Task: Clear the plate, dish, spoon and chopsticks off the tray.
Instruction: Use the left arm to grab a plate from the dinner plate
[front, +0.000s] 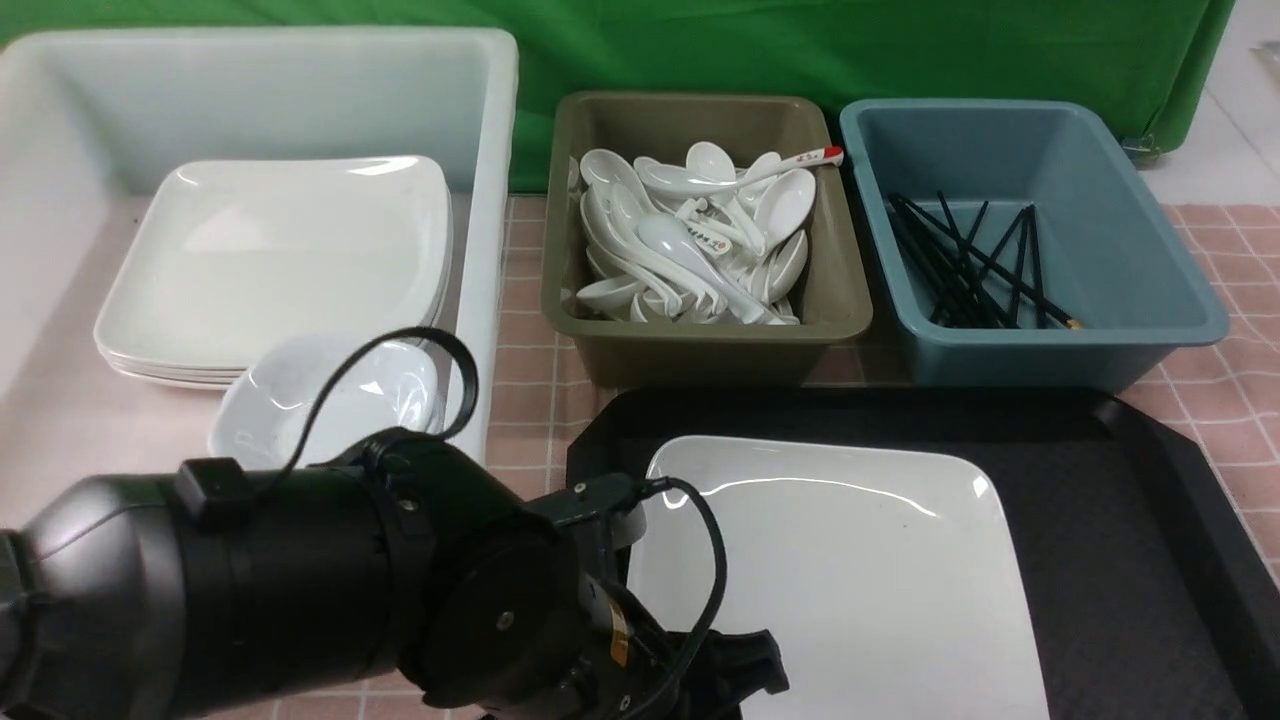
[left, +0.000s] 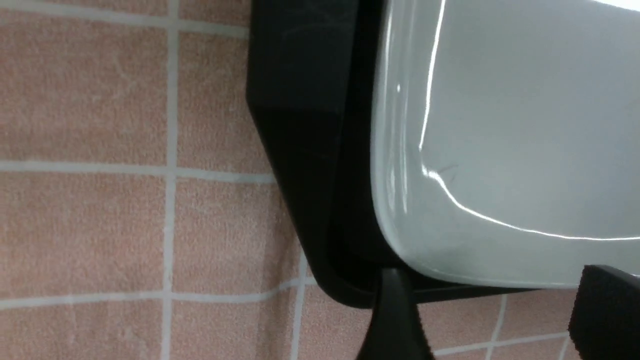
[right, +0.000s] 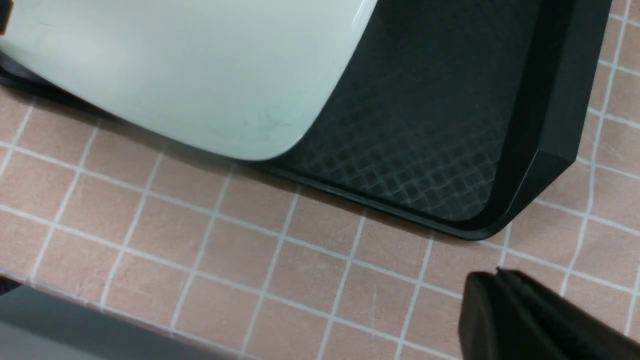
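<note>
Front view: one white square plate (front: 830, 560) lies on the one black tray (front: 1150, 520). In the left wrist view the two left fingers (left: 395, 320) stand wide apart. The plate's near edge sits just beyond their tips, with the tray's corner beside one finger. The right fingers (right: 525, 315) hang over the pink worktop (right: 200, 240) near the tray's other near corner; they are shut. Farther off stand three bins: a white bin (front: 495, 200) with a plate stack (front: 280, 260) and one dish (front: 300, 400), an olive bin (front: 700, 345) with many spoons (front: 690, 240), and a blue bin (front: 1050, 350) with several chopsticks (front: 970, 270).

No legible text; dark printed marks on white spoons (front: 690, 240) in olive bin (front: 700, 355), too small to read
</note>
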